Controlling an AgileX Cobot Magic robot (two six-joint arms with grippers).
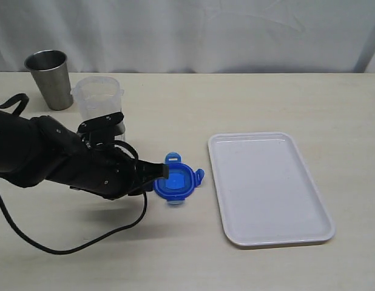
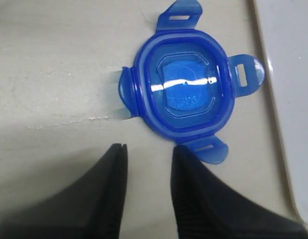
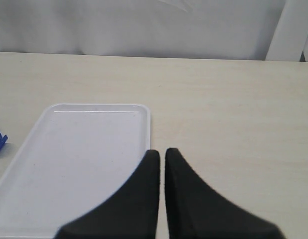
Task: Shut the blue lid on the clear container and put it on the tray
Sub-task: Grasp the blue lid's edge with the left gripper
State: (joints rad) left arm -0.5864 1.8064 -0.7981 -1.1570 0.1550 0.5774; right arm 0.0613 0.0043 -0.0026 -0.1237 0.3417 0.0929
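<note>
Your left hand (image 1: 165, 172) is low at the small bright-blue plastic lid (image 1: 175, 180); nothing is gripped.

Your left hand (image 2: 150, 149) has its black fingers (image 2: 114, 169) apart with only desk (image 1: 266, 103) between them, tips just short of the lid (image 2: 184, 89). The lid lies flat on the desk, four tabs splayed outward, just beside the long edge of the flat white rectangular plastic tray (image 1: 266, 188) and not on it. The tall translucent plastic container (image 1: 97, 97) stands upright and open-topped behind your left arm, near the grey steel cup (image 1: 50, 77) and well apart from the tray. Your right hand (image 3: 160, 152) has its fingers drawn together on nothing, with the tray (image 3: 89, 149) just ahead of it.
</note>
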